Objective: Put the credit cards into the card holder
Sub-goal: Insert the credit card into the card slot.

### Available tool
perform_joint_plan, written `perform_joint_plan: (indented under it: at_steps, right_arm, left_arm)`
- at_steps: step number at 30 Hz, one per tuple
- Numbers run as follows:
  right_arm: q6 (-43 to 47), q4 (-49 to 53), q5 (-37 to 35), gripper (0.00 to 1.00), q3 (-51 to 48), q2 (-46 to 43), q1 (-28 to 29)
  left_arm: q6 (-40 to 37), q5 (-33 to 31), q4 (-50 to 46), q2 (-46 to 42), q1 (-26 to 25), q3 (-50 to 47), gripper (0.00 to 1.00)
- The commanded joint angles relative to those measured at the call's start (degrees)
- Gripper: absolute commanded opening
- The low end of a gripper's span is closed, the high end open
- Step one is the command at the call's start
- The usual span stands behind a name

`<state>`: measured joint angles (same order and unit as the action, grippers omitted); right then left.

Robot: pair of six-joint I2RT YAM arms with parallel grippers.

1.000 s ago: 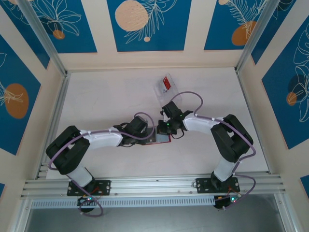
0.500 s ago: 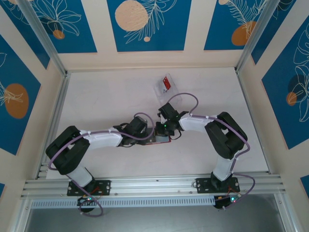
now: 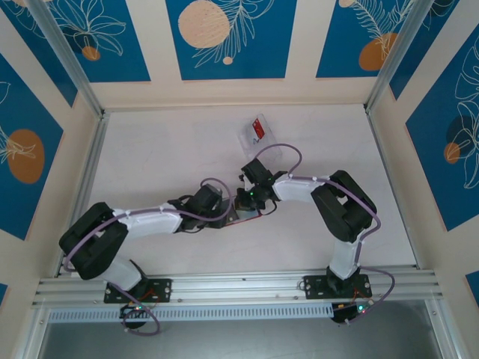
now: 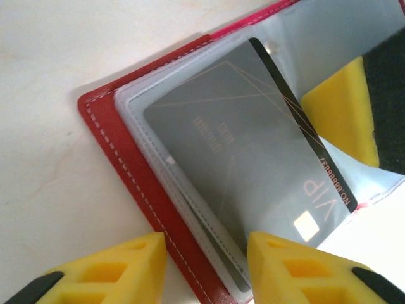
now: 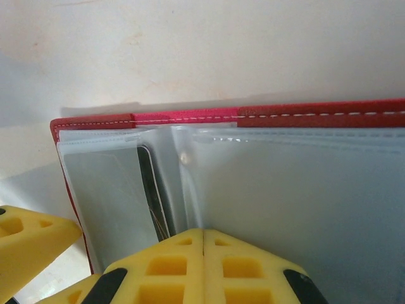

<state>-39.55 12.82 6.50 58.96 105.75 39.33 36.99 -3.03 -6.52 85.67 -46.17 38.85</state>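
Now left fingers (image 4: 297, 269) wider, over card holder (image 4: 126, 164)

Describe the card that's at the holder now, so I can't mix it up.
At the middle of the table lies the open red card holder. Tucked in its clear sleeve is a black card with gold VIP lettering; the clear tray farther back holds a red card.

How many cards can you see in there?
2. One dark plastic VIP card sits in a clear pocket of the open red wallet. One red card lies in the clear plastic tray farther back. Others may be hidden beneath it.
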Motion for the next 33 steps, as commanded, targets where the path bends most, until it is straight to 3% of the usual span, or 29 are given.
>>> perform_joint_plan:
  at_steps: [1, 7, 15, 28, 33]
  right_arm:
    - [-1.1, 1.1, 1.6, 0.0, 0.8, 1.9, 0.5]
    - [-1.1, 1.6, 2.0, 0.0, 1.4, 2.5, 0.5]
    - [-0.9, 2.3, 2.4, 0.0, 1.9, 2.6, 0.5]
    - [-2.4, -0.2, 4.8, 0.03, 1.2, 2.5, 1.0]
    - [-3.5, -1.2, 4.4, 0.19, 0.9, 3.0, 2.4]
  left_arm:
    - [3.4, 1.4, -0.8, -2.8, 1.4, -0.8, 0.34]
    - [4.9, 4.8, 0.4, -4.5, 3.8, -0.6, 0.28]
    - [6.7, 9.7, 6.5, -0.2, 6.3, -2.1, 0.1]
    - [6.8, 11.1, 11.1, 4.7, 6.5, -3.9, 0.19]
    - [6.5, 11.2, 10.6, 4.1, 6.4, -3.8, 0.21]
